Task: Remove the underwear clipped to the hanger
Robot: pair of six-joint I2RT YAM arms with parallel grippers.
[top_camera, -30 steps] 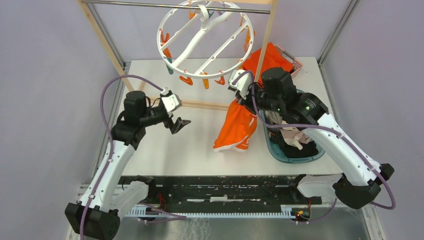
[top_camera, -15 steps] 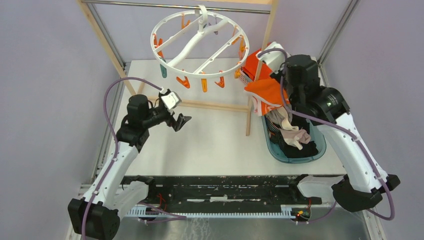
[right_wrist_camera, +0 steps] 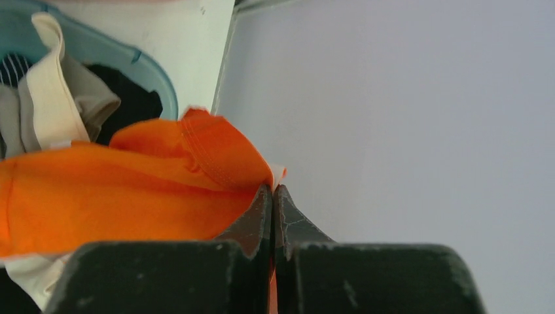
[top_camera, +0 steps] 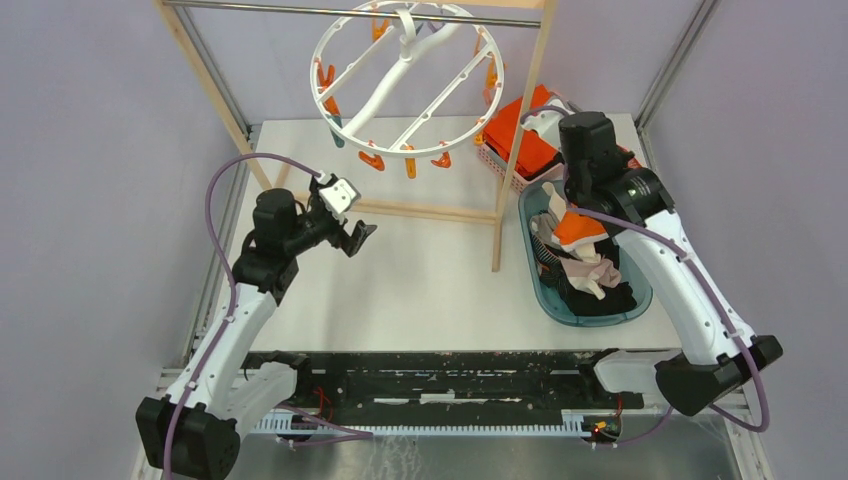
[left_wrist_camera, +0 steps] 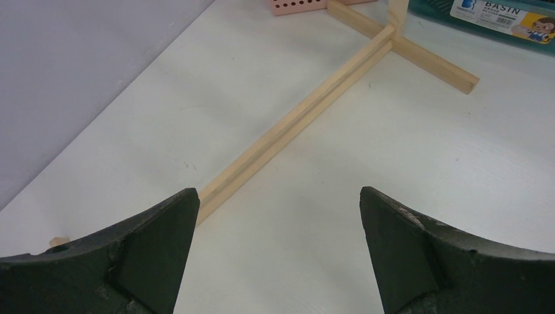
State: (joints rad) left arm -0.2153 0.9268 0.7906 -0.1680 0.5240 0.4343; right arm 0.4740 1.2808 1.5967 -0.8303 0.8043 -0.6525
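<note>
1. While the hanger (top_camera: pixel 385 78) hangs by its hook from the metal bar (top_camera: pixel 300 12) of the wooden frame (top_camera: pixel 510 170), its orange pegs (top_camera: pixel 372 160) dangle under the white ring; it is over the far part of the table (top_camera: pixel 420 290).
2. The underwear is not on the hanger; several pieces are in the teal basin (top_camera: pixel 543 298) at the right side of the table; the black piece (top_camera: pixel 610 298) lies lowest at the near end, the beige-grey piece (top_camera: pixel 585 270) lies on it, and the orange piece (top_camera: pixel 578 230) is held above them.
3. The right gripper (right_wrist_camera: pixel 273 203) is above the basin; its fingers are pressed together and they pinch a seamed edge of the orange piece, which spreads to the left of the fingertips in the wrist view.
4. The left gripper (left_wrist_camera: pixel 275 196) hovers over the left part of the table, near the base rail (left_wrist_camera: pixel 294 118) of the frame; its fingers are spread wide, and between them only the table and the rail are seen.
5. A pink basket (top_camera: pixel 495 160) with a folded orange cloth (top_camera: pixel 515 130) stands just behind the basin.
</note>
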